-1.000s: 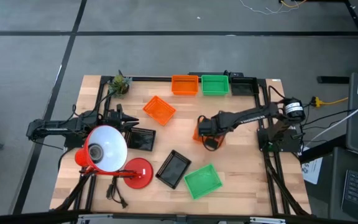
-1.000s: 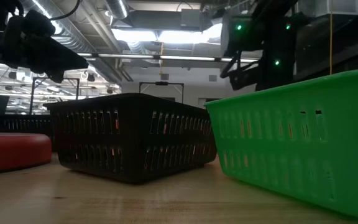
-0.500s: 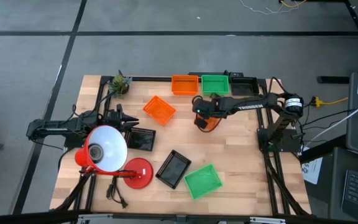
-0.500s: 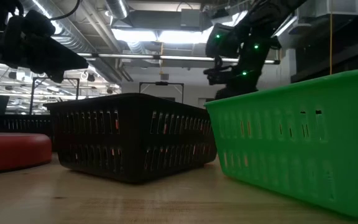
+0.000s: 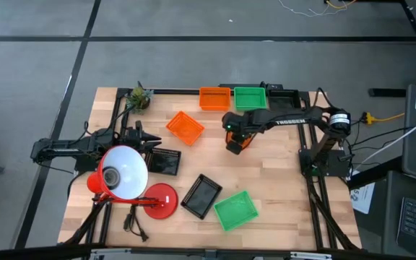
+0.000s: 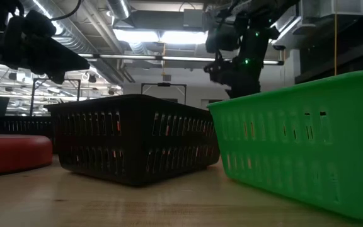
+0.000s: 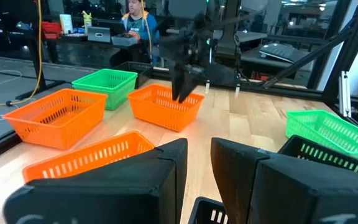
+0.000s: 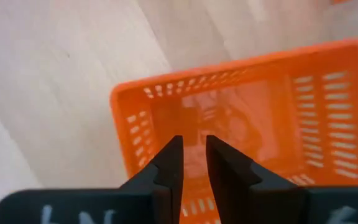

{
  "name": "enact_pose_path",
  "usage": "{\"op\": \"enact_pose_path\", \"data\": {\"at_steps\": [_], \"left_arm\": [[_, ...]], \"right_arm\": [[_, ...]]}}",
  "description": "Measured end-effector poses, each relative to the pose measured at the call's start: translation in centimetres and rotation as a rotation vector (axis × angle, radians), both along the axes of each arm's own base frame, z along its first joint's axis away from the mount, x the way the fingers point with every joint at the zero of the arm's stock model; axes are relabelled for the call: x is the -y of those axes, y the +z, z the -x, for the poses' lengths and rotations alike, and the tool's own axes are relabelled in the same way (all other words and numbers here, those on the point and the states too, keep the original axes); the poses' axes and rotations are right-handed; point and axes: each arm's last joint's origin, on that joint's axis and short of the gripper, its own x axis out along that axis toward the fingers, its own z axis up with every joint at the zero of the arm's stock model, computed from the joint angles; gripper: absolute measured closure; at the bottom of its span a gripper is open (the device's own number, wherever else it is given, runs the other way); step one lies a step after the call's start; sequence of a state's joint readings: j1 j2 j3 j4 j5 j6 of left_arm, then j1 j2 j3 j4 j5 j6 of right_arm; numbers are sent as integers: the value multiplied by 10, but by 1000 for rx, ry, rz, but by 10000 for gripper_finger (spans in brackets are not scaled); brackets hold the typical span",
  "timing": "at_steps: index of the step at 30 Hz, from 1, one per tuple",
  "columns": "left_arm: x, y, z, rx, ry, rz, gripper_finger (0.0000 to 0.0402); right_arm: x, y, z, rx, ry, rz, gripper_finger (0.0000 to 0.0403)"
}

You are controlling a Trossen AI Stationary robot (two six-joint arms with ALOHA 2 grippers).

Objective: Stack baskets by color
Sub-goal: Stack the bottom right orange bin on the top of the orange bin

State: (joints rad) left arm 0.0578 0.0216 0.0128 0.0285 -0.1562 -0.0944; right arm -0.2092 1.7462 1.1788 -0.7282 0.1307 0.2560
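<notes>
One orange basket [image 5: 240, 140] hangs pinched by its wall in the right claw [image 5: 235, 139], over the surface's middle back; the orange basket at the back row [image 5: 214, 98] lies just beyond and to the left of it, long axis across the surface, so that is probably the stacking target; left claw [image 5: 152, 145] waits far off by the lamp [image 5: 123, 173], fingers nearly together, holding nothing.

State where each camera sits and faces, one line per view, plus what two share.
High: overhead, straight down on table; left arm, right arm.
Low: table height, level past black basket, green basket; right arm above.
Left wrist: across table; left gripper shows.
Right wrist: down at orange basket; right gripper grips it.
Shared: both wrist views show that basket.
</notes>
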Motion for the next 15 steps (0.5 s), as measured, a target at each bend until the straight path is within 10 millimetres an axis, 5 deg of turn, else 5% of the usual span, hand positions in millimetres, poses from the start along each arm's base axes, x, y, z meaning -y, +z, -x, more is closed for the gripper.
{"op": "enact_pose_path", "data": {"at_steps": [9, 15], "left_arm": [[0, 0, 0, 2, 10, 0, 337], [0, 0, 0, 2, 10, 0, 337]], "right_arm": [[3, -11, -25, 202, 40, -20, 331], [18, -3, -37, 343, -20, 141, 331]]}}
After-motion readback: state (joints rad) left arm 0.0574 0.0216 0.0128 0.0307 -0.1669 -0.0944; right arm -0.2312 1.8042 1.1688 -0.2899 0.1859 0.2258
